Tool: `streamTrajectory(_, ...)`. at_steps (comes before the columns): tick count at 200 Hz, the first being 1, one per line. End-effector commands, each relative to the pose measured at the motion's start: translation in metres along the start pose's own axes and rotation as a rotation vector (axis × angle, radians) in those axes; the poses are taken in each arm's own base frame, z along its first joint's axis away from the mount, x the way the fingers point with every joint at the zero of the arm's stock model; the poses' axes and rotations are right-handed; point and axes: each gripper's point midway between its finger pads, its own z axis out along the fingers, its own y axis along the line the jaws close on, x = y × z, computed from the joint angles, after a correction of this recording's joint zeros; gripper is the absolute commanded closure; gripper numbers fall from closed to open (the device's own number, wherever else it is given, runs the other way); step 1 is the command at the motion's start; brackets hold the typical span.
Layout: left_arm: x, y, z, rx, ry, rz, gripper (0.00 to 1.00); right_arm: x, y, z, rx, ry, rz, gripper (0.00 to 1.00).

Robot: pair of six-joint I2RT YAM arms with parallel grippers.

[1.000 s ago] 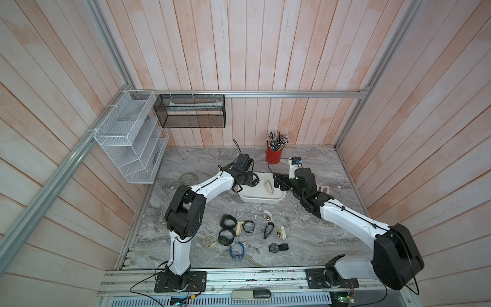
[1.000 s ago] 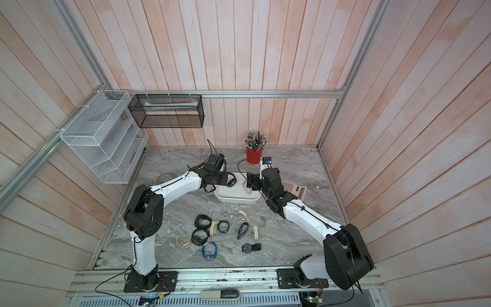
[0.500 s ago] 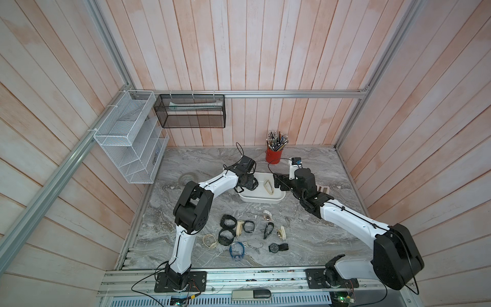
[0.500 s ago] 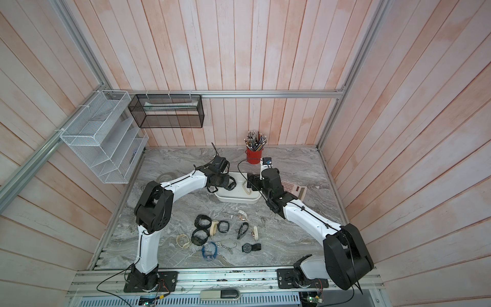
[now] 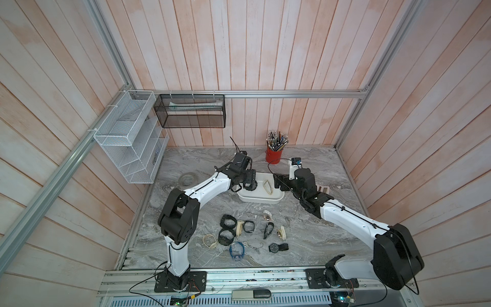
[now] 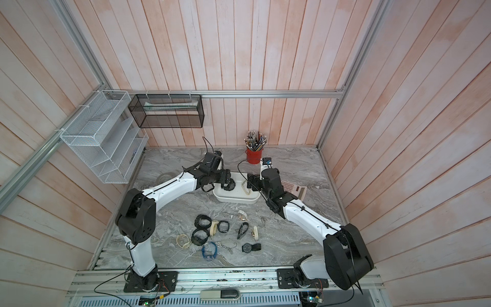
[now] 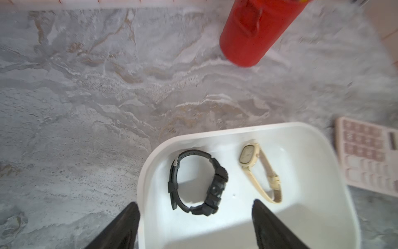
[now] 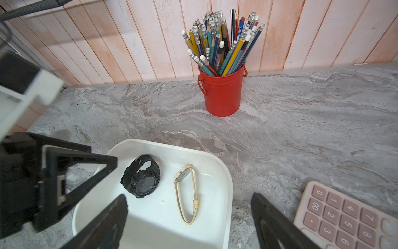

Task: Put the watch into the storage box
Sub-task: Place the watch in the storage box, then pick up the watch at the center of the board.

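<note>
The left gripper gapes wide above the storage box, holding nothing. The chunky, knobbly black watch lies loose on the box's smooth white floor beside a slim gold watch. The right gripper stands wide open, empty, at the box's opposite end. Beyond are the veined grey worktop and a red tin.

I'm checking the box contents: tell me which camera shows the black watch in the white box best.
The right wrist view: the black watch is sharp, its dial facing the camera, inside the storage box. The left wrist view shows the watch side-on and slightly blurred. Both top views show only a small dark shape.
</note>
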Motion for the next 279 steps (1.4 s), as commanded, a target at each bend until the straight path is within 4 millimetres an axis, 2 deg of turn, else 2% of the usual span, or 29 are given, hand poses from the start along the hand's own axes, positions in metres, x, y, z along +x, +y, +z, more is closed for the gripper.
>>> streamTrajectory(1, -0.022, -0.002, -0.038, 0.078, -0.155, -0.034, 0.1, -0.009, -0.002, -0.002, 0.017, -0.01, -0.002, 0.09)
streamTrajectory(19, -0.017, 0.003, -0.074, 0.121, -0.284, -0.042, 0.07, -0.006, -0.004, -0.003, 0.028, -0.002, 0.007, 0.09)
streamTrajectory(33, 0.003, 0.015, -0.093, 0.135, -0.36, -0.072, 0.05, -0.003, -0.006, -0.002, 0.036, 0.006, 0.021, 0.09)
streamTrajectory(54, 0.031, 0.034, -0.111, 0.174, -0.405, -0.148, 0.05, 0.001, -0.006, 0.001, 0.042, 0.026, 0.036, 0.09)
streamTrajectory(62, 0.04, 0.04, -0.113, 0.185, -0.396, -0.177, 0.05, 0.004, -0.006, 0.003, 0.043, 0.037, 0.037, 0.09)
streamTrajectory(79, 0.045, 0.047, -0.116, 0.184, -0.386, -0.2, 0.05, 0.01, -0.005, 0.006, 0.042, 0.059, 0.046, 0.09)
streamTrajectory(112, 0.036, 0.053, -0.126, 0.149, -0.432, -0.205, 0.03, 0.028, -0.003, 0.004, 0.044, 0.13, 0.052, 0.09)
streamTrajectory(127, 0.034, 0.06, -0.129, 0.117, -0.453, -0.217, 0.03, 0.044, 0.0, -0.002, 0.047, 0.174, 0.06, 0.09)
streamTrajectory(185, 0.041, 0.066, -0.135, 0.115, -0.497, -0.246, 0.0, 0.128, 0.015, -0.046, 0.077, 0.445, -0.015, 0.12)
streamTrajectory(210, 0.041, 0.067, -0.136, 0.107, -0.498, -0.234, 0.0, 0.161, 0.016, -0.068, 0.082, 0.562, -0.006, 0.21)
streamTrajectory(244, 0.035, 0.067, -0.138, 0.105, -0.517, -0.224, 0.0, 0.184, 0.016, -0.096, 0.084, 0.643, 0.007, 0.36)
streamTrajectory(279, 0.036, 0.066, -0.135, 0.106, -0.507, -0.219, 0.0, 0.204, 0.018, -0.117, 0.064, 0.715, 0.015, 0.37)
